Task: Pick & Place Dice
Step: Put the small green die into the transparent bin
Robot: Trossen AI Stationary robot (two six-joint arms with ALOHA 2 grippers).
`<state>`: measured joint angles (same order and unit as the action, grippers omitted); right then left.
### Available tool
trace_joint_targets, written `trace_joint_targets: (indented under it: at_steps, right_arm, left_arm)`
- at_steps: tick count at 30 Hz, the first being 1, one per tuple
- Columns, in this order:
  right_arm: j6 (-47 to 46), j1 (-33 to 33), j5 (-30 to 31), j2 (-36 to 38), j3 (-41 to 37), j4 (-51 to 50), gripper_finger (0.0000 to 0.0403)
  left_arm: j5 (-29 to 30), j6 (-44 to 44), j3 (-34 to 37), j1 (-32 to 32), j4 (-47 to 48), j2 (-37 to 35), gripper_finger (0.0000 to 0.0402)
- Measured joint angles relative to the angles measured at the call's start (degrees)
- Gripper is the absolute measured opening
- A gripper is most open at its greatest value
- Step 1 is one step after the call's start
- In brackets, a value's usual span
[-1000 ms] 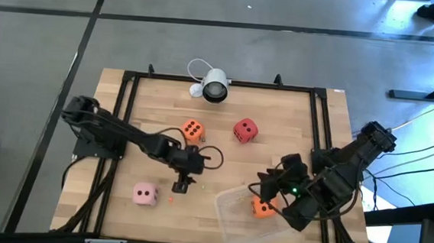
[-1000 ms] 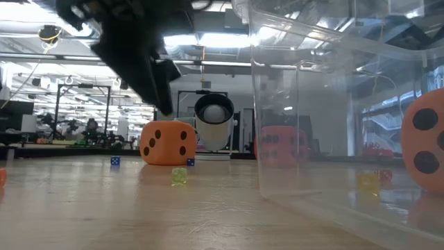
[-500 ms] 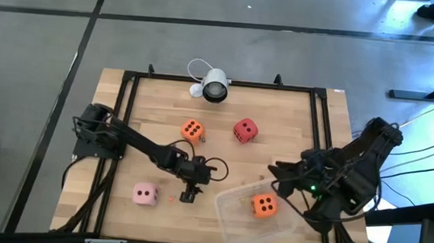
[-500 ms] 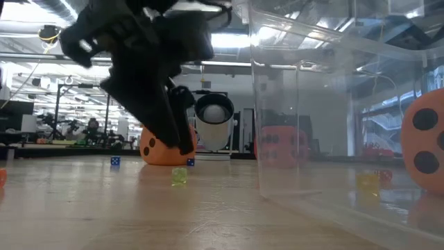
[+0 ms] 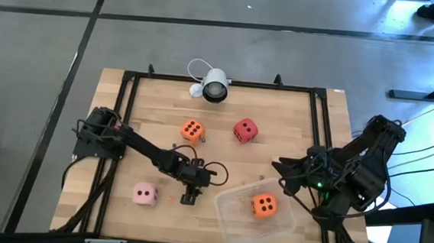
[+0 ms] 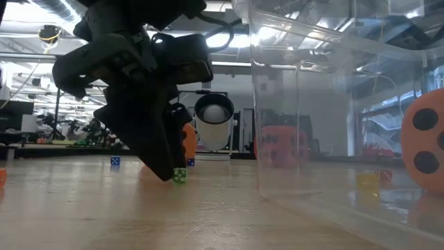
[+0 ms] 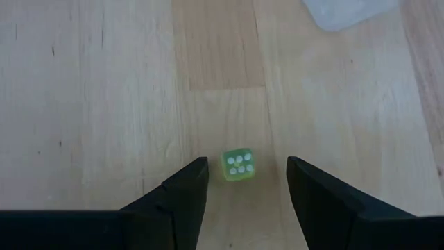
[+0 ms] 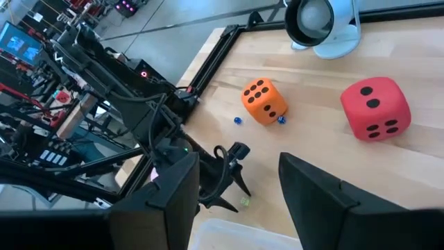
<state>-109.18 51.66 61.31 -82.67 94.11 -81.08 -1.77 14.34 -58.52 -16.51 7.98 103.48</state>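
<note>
Left gripper [image 7: 246, 182] open, small green die [image 7: 238, 164] between fingertips (untouched). Right gripper [image 8: 232, 198] open, beside tub [image 5: 230, 213].

Orange die [image 6: 186, 142] mostly behind left hand [image 6: 166, 170], apparently.

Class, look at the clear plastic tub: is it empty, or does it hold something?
Not empty. The clear tub holds one orange die, lying inside its walls in the high view; the other large dice sit outside on the table.

Bright even overhead light, soft shadows; ceiling lights glare on the clear tub [image 6: 333, 104], low view
</note>
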Motion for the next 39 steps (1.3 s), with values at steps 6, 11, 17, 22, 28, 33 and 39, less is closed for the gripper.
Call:
trace_joint_targets:
  at_steps: [6, 11, 17, 22, 28, 33, 39]
  right_arm:
    - [0.2, 0.0, 0.0, 0.0, 0.0, 0.0, 0.0197]
    - [0.3, 0.0, 0.2, 0.0, 0.0, 0.0, 0.0197]
    - [0.4, 0.0, 0.2, 0.0, 0.0, 0.0, 0.0197]
    - [0.6, 0.0, 0.4, 0.0, 0.0, 0.0, 0.0197]
    - [0.6, 0.0, 0.4, 0.0, 0.0, 0.0, 0.0197]
    - [1.3, 0.0, 0.3, 0.0, 0.0, 0.0, 0.0197]
    - [1.7, 0.0, -0.5, 0.0, 0.0, 0.0, 0.0197]
  left_arm:
    - [0.1, 0.0, 0.0, 0.0, -0.5, 0.0, 0.0178]
    - [0.0, 0.0, 0.0, 0.1, -0.5, 0.0, 0.017]
    - [0.3, 0.0, 0.0, 0.1, -0.4, 0.0, 0.0155]
    - [0.4, 1.3, 0.0, 0.1, -0.3, 0.0, 0.0132]
    - [0.5, 1.5, 0.0, 0.2, 0.0, 0.1, 0.0091]
    - [0.8, 1.0, 0.0, 0.1, 0.7, 0.1, 0.0048]
    - [0.7, 2.6, 0.0, 0.1, 0.5, 0.1, 0.001]
